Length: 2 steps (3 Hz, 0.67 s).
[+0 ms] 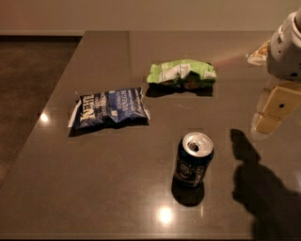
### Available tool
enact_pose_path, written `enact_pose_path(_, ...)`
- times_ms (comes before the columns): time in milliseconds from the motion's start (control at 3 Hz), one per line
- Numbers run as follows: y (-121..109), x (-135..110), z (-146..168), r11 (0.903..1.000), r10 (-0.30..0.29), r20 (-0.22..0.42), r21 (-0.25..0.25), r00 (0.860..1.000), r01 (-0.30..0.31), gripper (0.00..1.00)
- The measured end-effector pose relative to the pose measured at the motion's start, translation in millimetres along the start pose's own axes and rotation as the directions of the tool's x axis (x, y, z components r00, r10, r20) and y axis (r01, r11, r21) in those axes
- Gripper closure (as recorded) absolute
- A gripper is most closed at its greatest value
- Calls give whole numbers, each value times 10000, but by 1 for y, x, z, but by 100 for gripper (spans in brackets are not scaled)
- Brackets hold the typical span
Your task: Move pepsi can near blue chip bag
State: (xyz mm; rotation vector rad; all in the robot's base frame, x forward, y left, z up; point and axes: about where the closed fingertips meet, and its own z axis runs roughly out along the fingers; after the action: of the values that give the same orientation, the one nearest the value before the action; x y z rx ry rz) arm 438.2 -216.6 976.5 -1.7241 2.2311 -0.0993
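Note:
The pepsi can [193, 165] stands upright on the dark table [94, 188], near the front and right of centre, its silver top opened. The blue chip bag [110, 108] lies flat to the can's upper left, about a can's height and a half away. My gripper [269, 120] hangs above the table at the right edge of the view, to the right of the can and a little beyond it, apart from it. It holds nothing that I can see. Its shadow [256, 179] falls on the table right of the can.
A light-green chip bag [182, 73] lies behind the can, right of the blue bag. The table's left edge runs diagonally beside a dark floor [28, 75]. A wall [141, 14] stands behind the table's far edge.

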Motion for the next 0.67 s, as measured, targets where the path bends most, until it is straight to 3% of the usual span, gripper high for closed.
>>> enact_pose_path(333, 0, 0, 0, 10000, -3, 6, 13, 10000, 3, 0)
enact_pose_path(667, 13, -10, 9, 9992, -257, 373, -287, 9990, 268, 0)
